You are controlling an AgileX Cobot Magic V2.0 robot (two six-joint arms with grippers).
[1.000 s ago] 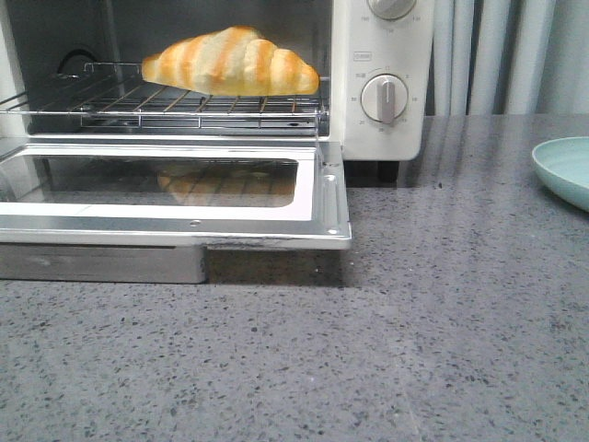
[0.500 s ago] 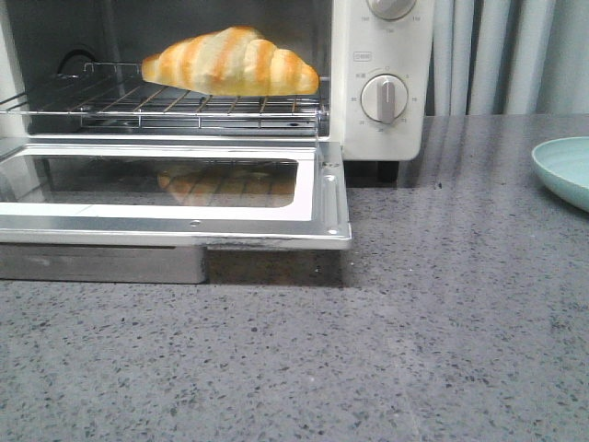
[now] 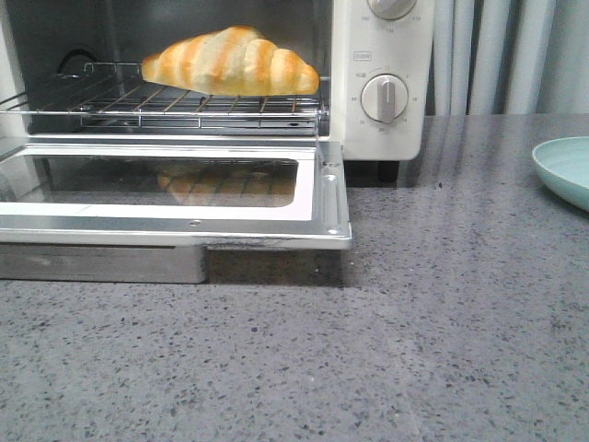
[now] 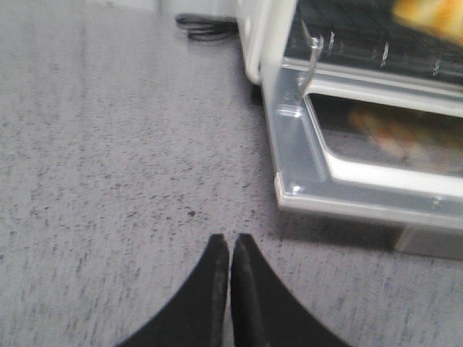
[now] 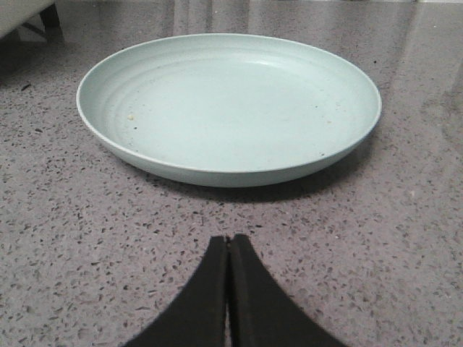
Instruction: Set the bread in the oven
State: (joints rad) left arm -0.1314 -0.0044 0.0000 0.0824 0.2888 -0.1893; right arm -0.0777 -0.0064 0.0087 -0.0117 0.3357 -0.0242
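The golden-orange bread point(image 3: 230, 61) with pale stripes lies on the wire rack point(image 3: 184, 106) inside the cream-white oven point(image 3: 382, 129). The oven's glass door point(image 3: 317, 198) hangs open and flat. In the left wrist view the bread point(image 4: 428, 14) shows at the frame edge. My left gripper point(image 4: 231, 238) is shut and empty over the counter, beside the open door's corner point(image 4: 289, 191). My right gripper point(image 5: 229, 239) is shut and empty, just short of the plate. Neither gripper shows in the front view.
A pale green plate point(image 5: 228, 105) lies on the grey speckled counter, also at the right edge in the front view point(image 3: 566, 170). A metal tray point(image 3: 101, 264) sits under the open door. A dark cable point(image 4: 206, 25) lies behind the oven.
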